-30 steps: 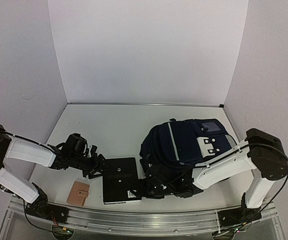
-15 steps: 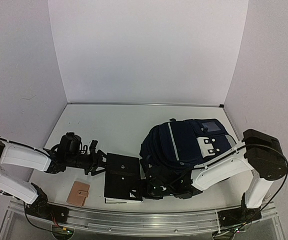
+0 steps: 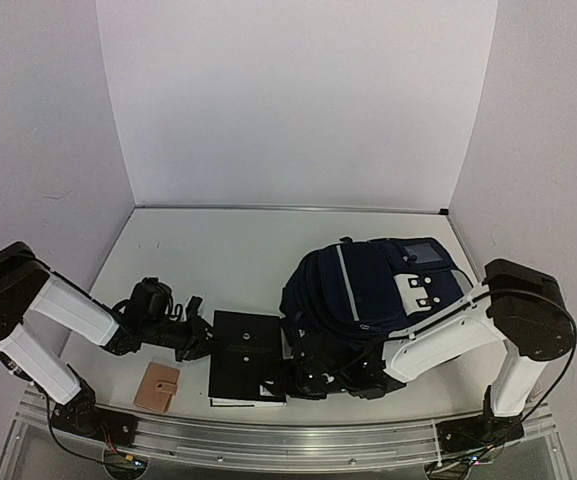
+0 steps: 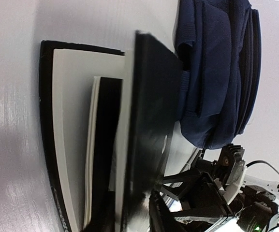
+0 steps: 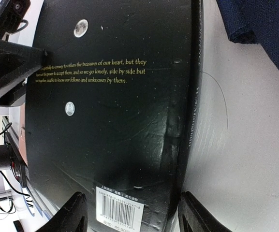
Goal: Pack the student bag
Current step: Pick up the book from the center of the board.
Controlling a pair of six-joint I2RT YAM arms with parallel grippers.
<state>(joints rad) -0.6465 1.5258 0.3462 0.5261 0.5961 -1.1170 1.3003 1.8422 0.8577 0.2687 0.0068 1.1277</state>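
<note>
Top view. The student bag, a large dark navy fabric backpack with a thin light-grey stripe and white patches, lies on the white table toward 3 o'clock from its centre, with the patches at the bag's 2 o'clock end. At the bag's 8 o'clock, a glossy black hardcover book with gold lettering and a barcode sticker lies just beside it. The right wrist view shows a narrow strip of table between them. A small flat tan wallet rests at the book's 8 o'clock, apart from it.

The left gripper meets the book's 9 o'clock edge with one finger on the cover. Whether its fingers pinch the book cannot be told. The right gripper sits at the book's 4 o'clock corner. Its fingers are spread wide over the barcode and grasp nothing.
</note>
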